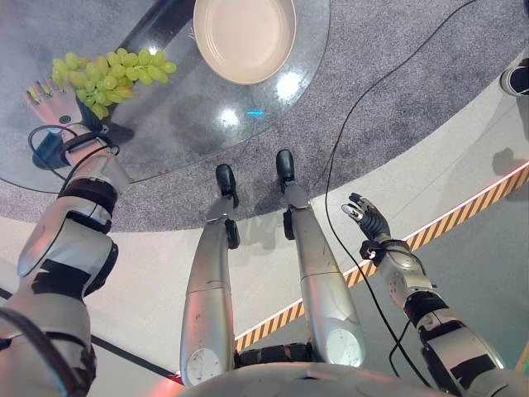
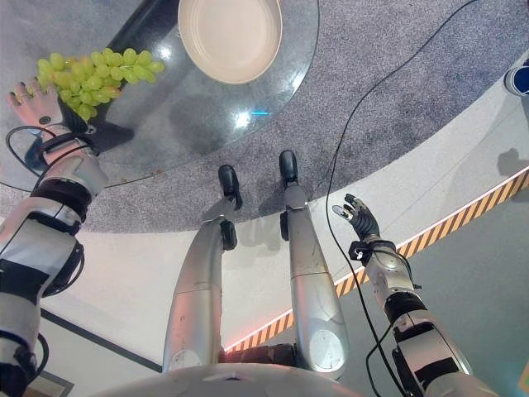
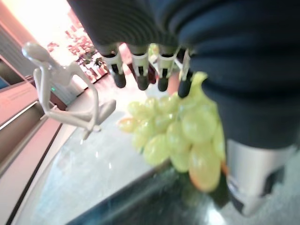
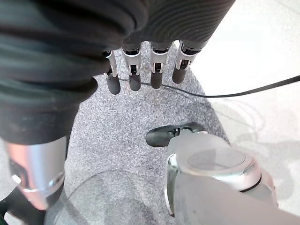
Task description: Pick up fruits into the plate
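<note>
You are looking down at a round glass counter (image 1: 165, 141) that stands on a grey carpet (image 1: 397, 91), with a pale floor nearer the robot and a yellow-and-black striped strip (image 1: 446, 223) running across it on the right side. On the counter's far part sits a large, cream-coloured plate (image 1: 245, 37), with nothing in it. Well to the left of the plate, towards the counter's near edge, lies a bunch of green grapes (image 1: 111, 73), so the fruit is on the glass and apart from the plate. Your left hand (image 1: 51, 103) is over the counter right at the bunch, on its left and near side; in the left wrist view the grapes (image 3: 178, 136) sit just past the palm, and the fingers (image 3: 140, 70) reach out over them, straight rather than curled, so the hand is open and has no hold on the fruit that you can see. You cannot tell for sure whether the hand touches the grapes. In that same wrist view a white figurine (image 3: 70, 93) stands beyond the bunch. Your right hand (image 1: 368, 219) hangs off to the right, away from the counter and above the floor near the striped strip, with its fingers (image 4: 136, 75) straight and relaxed and nothing in them.
</note>
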Available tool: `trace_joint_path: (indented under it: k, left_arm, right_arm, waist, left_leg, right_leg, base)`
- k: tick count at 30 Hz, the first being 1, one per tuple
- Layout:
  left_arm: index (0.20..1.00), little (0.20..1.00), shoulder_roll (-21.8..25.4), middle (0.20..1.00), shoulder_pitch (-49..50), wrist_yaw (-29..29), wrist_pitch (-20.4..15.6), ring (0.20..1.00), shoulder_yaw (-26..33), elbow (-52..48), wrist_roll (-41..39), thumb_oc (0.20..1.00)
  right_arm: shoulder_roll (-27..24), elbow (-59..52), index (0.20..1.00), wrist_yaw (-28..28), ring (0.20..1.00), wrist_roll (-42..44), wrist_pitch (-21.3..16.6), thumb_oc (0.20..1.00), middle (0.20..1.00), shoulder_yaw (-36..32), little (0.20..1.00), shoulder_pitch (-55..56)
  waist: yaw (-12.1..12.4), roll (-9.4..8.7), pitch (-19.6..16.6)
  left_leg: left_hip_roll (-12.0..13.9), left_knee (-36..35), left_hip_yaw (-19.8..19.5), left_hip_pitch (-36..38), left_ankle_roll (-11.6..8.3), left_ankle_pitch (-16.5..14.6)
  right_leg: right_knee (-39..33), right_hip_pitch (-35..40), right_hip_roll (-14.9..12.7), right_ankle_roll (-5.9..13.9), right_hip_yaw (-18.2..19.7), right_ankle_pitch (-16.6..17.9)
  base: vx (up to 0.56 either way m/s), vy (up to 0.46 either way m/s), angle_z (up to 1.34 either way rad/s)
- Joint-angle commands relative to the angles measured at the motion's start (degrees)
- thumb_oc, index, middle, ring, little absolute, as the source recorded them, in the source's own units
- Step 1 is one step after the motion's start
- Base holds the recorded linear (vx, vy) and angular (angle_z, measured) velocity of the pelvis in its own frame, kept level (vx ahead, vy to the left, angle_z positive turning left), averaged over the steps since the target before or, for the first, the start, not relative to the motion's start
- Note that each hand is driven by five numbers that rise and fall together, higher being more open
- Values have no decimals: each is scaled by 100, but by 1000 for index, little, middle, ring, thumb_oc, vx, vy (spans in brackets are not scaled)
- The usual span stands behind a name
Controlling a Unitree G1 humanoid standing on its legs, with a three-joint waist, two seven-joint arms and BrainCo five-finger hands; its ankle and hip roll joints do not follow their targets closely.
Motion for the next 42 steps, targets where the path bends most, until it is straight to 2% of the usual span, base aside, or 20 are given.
trace_joint_path:
  k: [1,11,18,27,28,29,32,42]
  left_arm:
    - [1000,1000,430,1000,106,478,96,1000,356,-20,-167,1000]
    - [1000,1000,432,1000,-12,711,-173,1000,415,-41,-254,1000]
    - [1000,1000,361,1000,-308,379,-342,1000,193,260,-85,1000]
    - [1000,1000,196,1000,-761,-94,-211,1000,-192,704,-133,1000]
    - [733,733,180,733,-793,-155,-191,733,-204,735,-163,733]
    - [200,200,176,200,-819,-221,-182,200,-234,781,-192,200]
    - [200,200,132,200,-887,-405,-96,200,-325,918,-299,200]
    - [200,200,19,200,-900,-312,-171,200,-381,1197,-416,200]
  right_arm:
    - [30,-263,1000,44,1000,210,-205,1000,1000,112,1000,414]
    - [54,-307,1000,59,1000,262,-291,1000,1000,111,1000,435]
    - [19,-220,1000,79,1000,322,-313,1000,1000,112,1000,410]
    - [-7,-197,1000,152,1000,488,-411,1000,1000,155,1000,300]
    - [-2,-222,1000,146,1000,506,-423,1000,1000,162,1000,294]
    - [0,-244,1000,156,1000,518,-423,1000,1000,158,1000,295]
    - [4,-354,1000,170,1000,573,-431,1000,1000,148,1000,268]
    - [27,-392,1000,210,1000,633,-525,1000,1000,162,1000,205]
  waist:
    - [99,-41,-233]
    - [81,-21,-233]
    - [-18,-50,-233]
    - [-150,-135,-233]
    - [-162,-142,-233]
    - [-173,-147,-233]
    - [-213,-155,-233]
    - [-265,-135,-233]
  left_leg:
    - [-442,-237,-405,455,141,-353]
    - [-456,-165,-399,396,143,-398]
    - [-442,-87,-361,266,142,-412]
    - [-420,7,-334,37,118,-407]
    - [-418,9,-334,11,115,-412]
    - [-414,11,-330,-5,114,-415]
    - [-405,3,-317,-80,110,-414]
    - [-397,-51,-290,-131,90,-396]
  right_leg:
    - [483,155,580,-32,-156,-410]
    - [573,83,578,-45,-178,-453]
    - [631,-60,618,-59,-137,-434]
    - [659,-268,673,-48,-71,-363]
    - [656,-292,677,-45,-63,-360]
    - [657,-311,681,-40,-56,-356]
    - [645,-394,697,-33,-37,-336]
    - [607,-471,709,-32,-10,-317]
  base:
    - [0,0,0]
    - [0,0,0]
    - [1,4,0]
    - [3,16,-4]
    - [0,0,0]
    - [0,0,0]
    - [0,0,0]
    - [0,4,-1]
